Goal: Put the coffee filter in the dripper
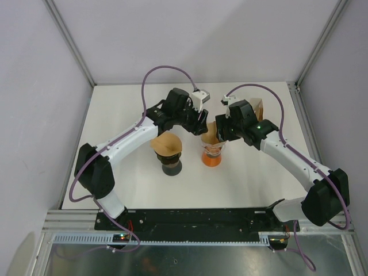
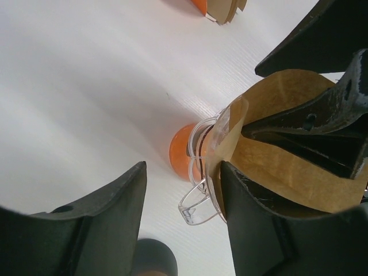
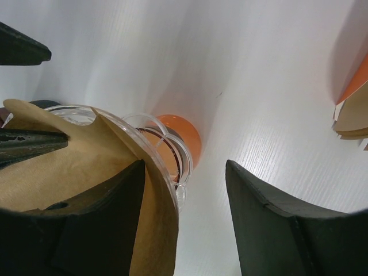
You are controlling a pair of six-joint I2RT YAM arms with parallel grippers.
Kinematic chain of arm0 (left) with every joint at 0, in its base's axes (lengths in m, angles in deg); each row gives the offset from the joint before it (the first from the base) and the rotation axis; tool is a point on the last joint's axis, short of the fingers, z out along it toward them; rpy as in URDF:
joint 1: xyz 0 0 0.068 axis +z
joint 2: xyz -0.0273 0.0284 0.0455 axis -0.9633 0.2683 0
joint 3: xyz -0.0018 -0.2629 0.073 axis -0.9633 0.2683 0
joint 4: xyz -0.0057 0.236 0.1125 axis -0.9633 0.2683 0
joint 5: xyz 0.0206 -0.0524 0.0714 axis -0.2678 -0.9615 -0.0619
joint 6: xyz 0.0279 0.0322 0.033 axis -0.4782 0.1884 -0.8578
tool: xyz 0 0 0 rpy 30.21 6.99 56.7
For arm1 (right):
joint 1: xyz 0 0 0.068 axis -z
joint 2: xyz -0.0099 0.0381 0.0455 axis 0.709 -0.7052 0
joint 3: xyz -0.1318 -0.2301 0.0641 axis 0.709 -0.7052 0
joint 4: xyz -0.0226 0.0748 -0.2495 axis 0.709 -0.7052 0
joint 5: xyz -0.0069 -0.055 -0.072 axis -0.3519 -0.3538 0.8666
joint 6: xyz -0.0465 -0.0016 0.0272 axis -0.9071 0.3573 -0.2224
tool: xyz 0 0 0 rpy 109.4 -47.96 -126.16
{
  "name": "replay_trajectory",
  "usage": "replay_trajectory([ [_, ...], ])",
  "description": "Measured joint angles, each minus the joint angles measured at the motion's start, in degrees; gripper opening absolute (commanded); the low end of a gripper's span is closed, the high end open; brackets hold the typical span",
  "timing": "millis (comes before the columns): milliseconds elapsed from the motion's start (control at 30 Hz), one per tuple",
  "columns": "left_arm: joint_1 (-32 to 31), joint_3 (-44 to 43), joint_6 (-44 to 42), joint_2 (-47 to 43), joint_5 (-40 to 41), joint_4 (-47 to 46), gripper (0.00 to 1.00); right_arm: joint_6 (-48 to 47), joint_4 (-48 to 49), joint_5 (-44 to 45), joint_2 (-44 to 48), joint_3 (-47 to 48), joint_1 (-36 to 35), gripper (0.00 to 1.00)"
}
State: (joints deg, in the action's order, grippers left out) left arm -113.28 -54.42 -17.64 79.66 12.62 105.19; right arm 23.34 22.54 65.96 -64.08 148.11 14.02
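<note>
Coffee filter [image 2: 276, 167] sat in the clear dripper [image 3: 172, 155], one edge standing proud (not fully seated, I'd judge). Pale walls [image 1: 34, 86] boxed a white, faintly grained tabletop [image 1: 247, 178]. Both left arm [image 1: 126, 141] and right arm [image 1: 293, 158] reached mid-tabletop to work the cone together. There the right hand [image 3: 184, 190] was spread, one finger [image 3: 86, 230] inside the paper, probably pressing it down. Also spread, the left hand [image 2: 183, 172] straddled the dripper's handle [image 2: 195, 210], pinching nothing.

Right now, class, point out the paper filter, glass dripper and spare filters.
paper filter [image 2: 282, 172]: left wrist view, lower fold.
glass dripper [image 2: 188, 211]: left wrist view, clear handle.
spare filters [image 2: 225, 8]: left wrist view, bottom edge.
</note>
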Motion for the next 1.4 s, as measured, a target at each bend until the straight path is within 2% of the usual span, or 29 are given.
replay_trajectory([
  [267,-0.09,0.00,0.11,-0.26,-0.98,0.17,0.68,-0.42,1.40,-3.23,1.84,-0.35,0.22,0.65],
  [767,-0.24,-0.13,0.04,-1.95,-1.64,0.22,0.80,-0.96,3.15,-3.39,4.00,-0.35,0.48,0.69],
  [933,-0.26,-0.42,0.02,-2.08,-1.68,0.28,0.87,-1.07,3.54,-3.34,5.88,-0.35,1.20,0.78],
  [1033,-0.24,-0.79,0.00,-2.49,-1.73,0.31,0.96,-1.14,3.96,-3.37,7.56,-0.35,1.60,0.91],
  [1100,-0.24,-1.14,-0.15,-3.30,-1.73,0.35,0.99,-1.33,4.22,-3.43,8.87,-0.35,1.79,0.97],
  [1400,1.75,-2.69,-1.51,-11.43,-1.44,0.35,1.00,-1.46,5.33,-4.63,16.28,-0.28,3.58,0.99],
])
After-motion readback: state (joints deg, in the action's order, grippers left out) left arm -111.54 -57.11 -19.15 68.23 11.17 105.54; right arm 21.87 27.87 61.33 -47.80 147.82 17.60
